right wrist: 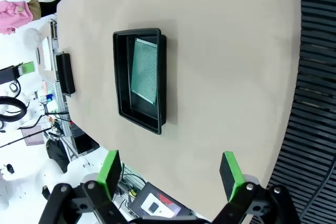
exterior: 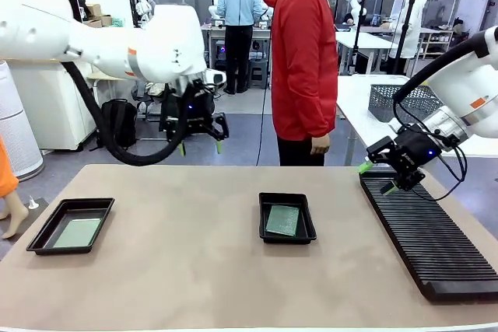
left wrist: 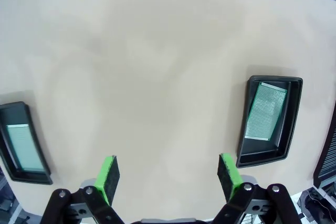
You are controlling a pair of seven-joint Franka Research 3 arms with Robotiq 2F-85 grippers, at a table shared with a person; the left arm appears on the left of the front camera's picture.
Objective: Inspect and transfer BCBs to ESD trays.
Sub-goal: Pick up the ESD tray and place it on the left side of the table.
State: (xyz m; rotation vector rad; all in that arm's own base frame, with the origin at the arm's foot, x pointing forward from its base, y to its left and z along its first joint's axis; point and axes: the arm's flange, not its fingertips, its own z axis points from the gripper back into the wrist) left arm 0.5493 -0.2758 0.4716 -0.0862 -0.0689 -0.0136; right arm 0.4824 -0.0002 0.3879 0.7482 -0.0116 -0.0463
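Two black ESD trays lie on the tan table. The left tray [exterior: 45, 228] holds a pale green BCB [exterior: 77, 232]; the middle tray [exterior: 264, 219] holds a darker green BCB [exterior: 282, 220]. My left gripper [exterior: 201, 147] hangs open high over the table's far side, with nothing between its fingers. Its wrist view looks down on my left gripper [left wrist: 168, 174], a tray [left wrist: 290, 124] with its board [left wrist: 266, 111] to the right, and another tray [left wrist: 38, 153] at the left edge. My right gripper [exterior: 376, 177] is open and empty above the rack's far end. From my right gripper [right wrist: 169, 174] the middle tray [right wrist: 122, 72] and its board [right wrist: 145, 71] show.
A long black ribbed rack [exterior: 432, 235] runs along the table's right side. A person in a red jacket [exterior: 303, 60] stands at the far edge, hands down. A grey wire mesh basket [exterior: 405, 103] sits on a white table behind the right arm.
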